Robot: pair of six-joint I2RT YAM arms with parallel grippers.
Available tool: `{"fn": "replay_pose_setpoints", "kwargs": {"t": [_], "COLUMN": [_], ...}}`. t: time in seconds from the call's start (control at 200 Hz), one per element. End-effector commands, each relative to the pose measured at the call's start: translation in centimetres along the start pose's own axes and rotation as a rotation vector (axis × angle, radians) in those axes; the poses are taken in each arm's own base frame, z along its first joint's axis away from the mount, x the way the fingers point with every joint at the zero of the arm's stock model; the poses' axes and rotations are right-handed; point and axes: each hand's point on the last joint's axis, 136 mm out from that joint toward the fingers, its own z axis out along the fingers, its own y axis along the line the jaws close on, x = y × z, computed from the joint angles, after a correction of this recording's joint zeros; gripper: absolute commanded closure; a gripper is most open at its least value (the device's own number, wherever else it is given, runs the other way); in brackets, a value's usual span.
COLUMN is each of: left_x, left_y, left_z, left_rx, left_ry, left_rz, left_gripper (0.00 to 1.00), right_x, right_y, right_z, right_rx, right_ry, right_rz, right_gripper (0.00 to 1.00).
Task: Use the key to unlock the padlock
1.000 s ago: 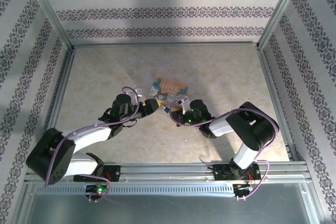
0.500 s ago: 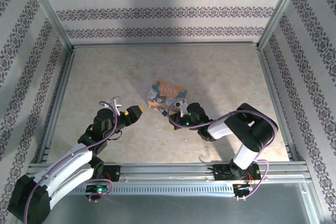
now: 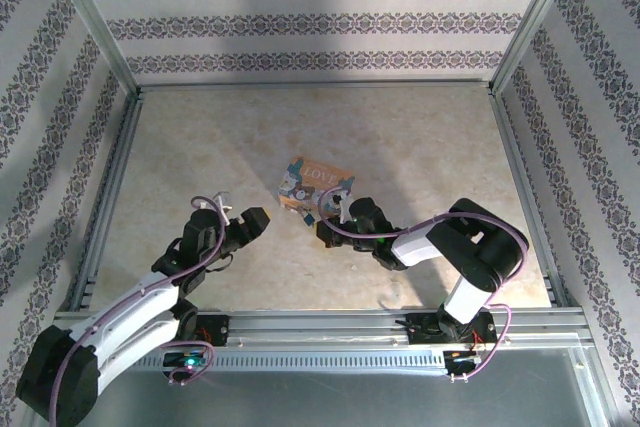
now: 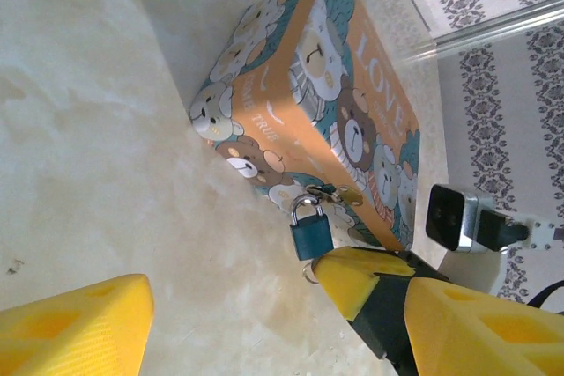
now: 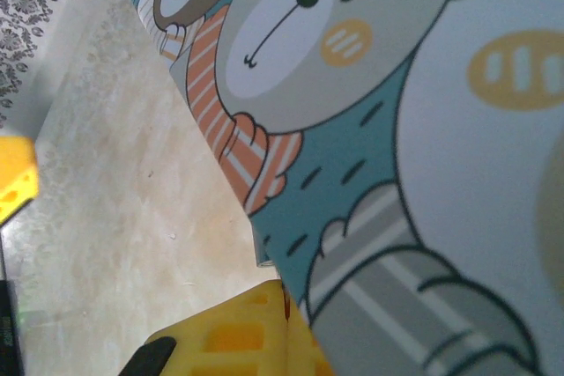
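Observation:
The teal padlock point(image 4: 312, 235) hangs by its silvery shackle from the hasp of the orange-and-teal "LOVE" box point(image 4: 308, 103), low on the box's near side. My right gripper point(image 4: 350, 277) has its yellow pads pressed together right under the padlock's base, and a small key ring point(image 4: 308, 272) pokes out at the pad tips. In the right wrist view the pads point(image 5: 264, 332) meet with no key to be made out in the seam. My left gripper point(image 4: 278, 341) is wide open, a short way left of the box, with nothing between its fingers.
The box point(image 3: 315, 185) lies mid-table with my right gripper point(image 3: 328, 228) at its near edge and my left gripper point(image 3: 255, 219) to the left of it. Aluminium rails and patterned walls enclose the table. Purple cables loop over both arms.
My left arm has drawn back to the left and nearer. The box has shifted slightly left. My right gripper has stayed at its near edge.

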Motion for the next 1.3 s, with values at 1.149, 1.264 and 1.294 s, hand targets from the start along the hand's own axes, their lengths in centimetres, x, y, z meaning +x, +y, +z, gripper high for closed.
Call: {"fn": "replay_pose_setpoints", "kwargs": {"t": [1.149, 1.264, 1.294], "left_x": [2.3, 2.7, 2.7], "left_y": [-4.3, -4.5, -4.5], "left_z": [5.6, 6.0, 6.1], "left_rx": [0.210, 0.211, 0.210], "left_ry": [0.101, 0.115, 0.118], "left_rz": [-0.197, -0.200, -0.204], "left_gripper": [0.48, 0.49, 0.50], "right_x": [-0.4, -0.3, -0.3], "right_y": [3.3, 3.3, 3.3], "right_z": [-0.4, -0.3, -0.3], "right_rx": [-0.008, -0.006, -0.007], "right_ry": [0.067, 0.068, 0.068], "right_rz": [0.281, 0.281, 0.282], "right_gripper": [1.00, 1.00, 1.00]}}
